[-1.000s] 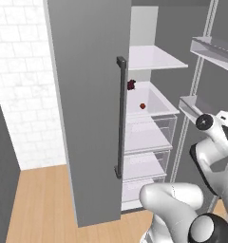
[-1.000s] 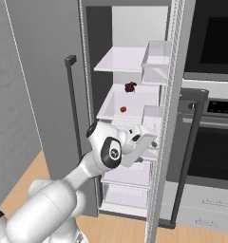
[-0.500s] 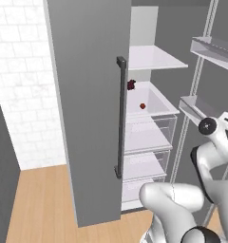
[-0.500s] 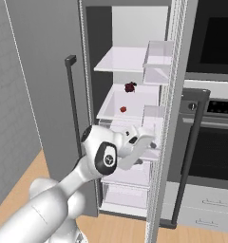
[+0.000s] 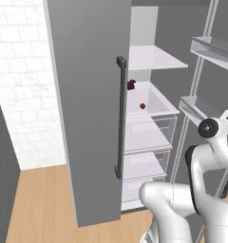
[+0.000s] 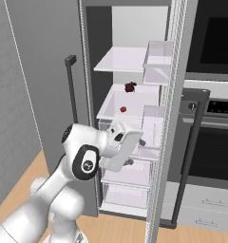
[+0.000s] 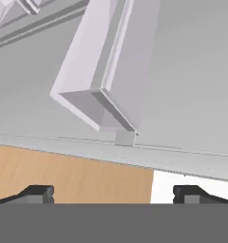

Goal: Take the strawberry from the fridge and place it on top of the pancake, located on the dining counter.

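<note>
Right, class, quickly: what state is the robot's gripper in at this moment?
Gripper: open, jaws wide apart, holding nothing.

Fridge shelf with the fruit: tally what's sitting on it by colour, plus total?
Bright red-orange (strawberry): 1
Dark maroon (maroon lump): 1
Total: 2
Both lie apart on the same white shelf of the open fridge.

White brick wall (image 5: 25,85) at left, above light wood plank floor (image 5: 40,204). Grey brick wall (image 6: 21,95) seen at left from the right base camera. Black built-in oven (image 6: 213,38) at upper right, a second oven (image 6: 208,142) beneath, white drawers (image 6: 201,209) below. Even, shadowless lighting throughout.
</note>
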Robot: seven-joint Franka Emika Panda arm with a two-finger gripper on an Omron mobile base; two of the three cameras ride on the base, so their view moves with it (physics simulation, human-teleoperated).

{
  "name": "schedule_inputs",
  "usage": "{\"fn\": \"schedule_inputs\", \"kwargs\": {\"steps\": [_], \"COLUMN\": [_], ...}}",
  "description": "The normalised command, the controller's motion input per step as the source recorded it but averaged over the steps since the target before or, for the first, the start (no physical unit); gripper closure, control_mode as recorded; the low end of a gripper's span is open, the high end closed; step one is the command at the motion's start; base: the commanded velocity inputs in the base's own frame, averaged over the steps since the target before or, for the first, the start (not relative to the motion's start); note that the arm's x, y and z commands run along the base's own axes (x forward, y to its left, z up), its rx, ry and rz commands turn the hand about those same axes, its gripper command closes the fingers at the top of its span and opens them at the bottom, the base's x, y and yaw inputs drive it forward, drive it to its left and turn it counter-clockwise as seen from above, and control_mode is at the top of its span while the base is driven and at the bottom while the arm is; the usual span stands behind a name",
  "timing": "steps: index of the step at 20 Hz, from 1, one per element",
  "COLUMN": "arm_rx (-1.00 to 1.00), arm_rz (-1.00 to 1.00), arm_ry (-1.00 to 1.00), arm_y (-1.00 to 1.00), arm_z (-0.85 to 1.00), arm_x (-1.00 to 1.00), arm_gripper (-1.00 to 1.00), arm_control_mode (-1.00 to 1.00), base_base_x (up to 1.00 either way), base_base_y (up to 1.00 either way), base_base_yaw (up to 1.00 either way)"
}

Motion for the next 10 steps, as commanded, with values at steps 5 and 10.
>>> {"fn": "schedule_inputs", "kwargs": {"steps": [5, 10], "arm_rx": [0.13, 0.30], "arm_rz": [0.00, -0.16], "arm_ry": [0.14, 0.01], "arm_y": [0.83, 0.81], "arm_z": [0.02, 0.05], "arm_x": [0.00, 0.00], "arm_gripper": [-1.00, -1.00], "arm_control_mode": [-1.00, -1.00], "base_base_x": [0.00, 0.00], "base_base_y": [0.00, 0.00], "base_base_yaw": [0.00, 0.00]}}
